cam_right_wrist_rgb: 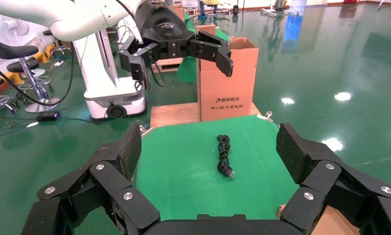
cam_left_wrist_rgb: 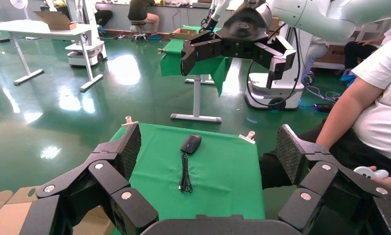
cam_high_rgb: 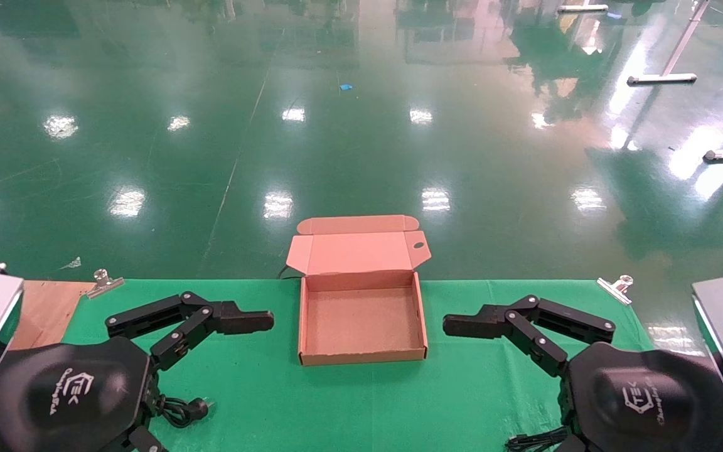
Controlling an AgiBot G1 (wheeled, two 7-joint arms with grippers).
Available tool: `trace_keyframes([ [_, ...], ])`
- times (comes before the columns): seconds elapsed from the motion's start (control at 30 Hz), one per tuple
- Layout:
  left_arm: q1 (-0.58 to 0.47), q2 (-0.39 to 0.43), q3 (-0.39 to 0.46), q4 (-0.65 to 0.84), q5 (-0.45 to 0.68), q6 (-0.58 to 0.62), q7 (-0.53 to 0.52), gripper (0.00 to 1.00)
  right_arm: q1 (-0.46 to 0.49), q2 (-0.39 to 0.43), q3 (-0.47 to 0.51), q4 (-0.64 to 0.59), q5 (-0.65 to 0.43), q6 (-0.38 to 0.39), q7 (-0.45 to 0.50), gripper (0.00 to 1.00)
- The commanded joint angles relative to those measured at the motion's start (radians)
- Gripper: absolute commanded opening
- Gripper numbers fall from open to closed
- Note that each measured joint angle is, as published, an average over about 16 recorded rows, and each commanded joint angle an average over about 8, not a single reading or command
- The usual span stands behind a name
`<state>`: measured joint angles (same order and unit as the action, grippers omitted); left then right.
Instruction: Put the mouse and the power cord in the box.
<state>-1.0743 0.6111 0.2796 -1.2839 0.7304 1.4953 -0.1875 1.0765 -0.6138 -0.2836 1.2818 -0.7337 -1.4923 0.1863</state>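
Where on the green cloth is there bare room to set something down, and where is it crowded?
Bare cloth runs in front of the box, between the open left gripper and the open right gripper. The box floor is also empty. It is crowded at the near corners: the power cord lies under the left arm, the mouse and its cable under the right.

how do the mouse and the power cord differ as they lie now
The mouse is a smooth oval body trailing a thin cable folded in a narrow strand; the power cord is a thicker cable twisted into a bundle, ending in a plug. The mouse lies on the robot's right side of the table, the power cord on its left. Both are black, rest on the green cloth, and are outside the box.
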Motion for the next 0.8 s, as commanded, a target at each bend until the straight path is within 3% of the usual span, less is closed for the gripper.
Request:
trace_keyframes([
  [0.03,0.0,0.0,0.0,0.0,0.0,0.0,0.0,1.0,0.0,0.0,0.0,0.0,0.0,0.0,0.0,1.0],
  [0.8,0.0,0.0,0.0,0.0,0.0,0.0,0.0,1.0,0.0,0.0,0.0,0.0,0.0,0.0,0.0,1.0],
])
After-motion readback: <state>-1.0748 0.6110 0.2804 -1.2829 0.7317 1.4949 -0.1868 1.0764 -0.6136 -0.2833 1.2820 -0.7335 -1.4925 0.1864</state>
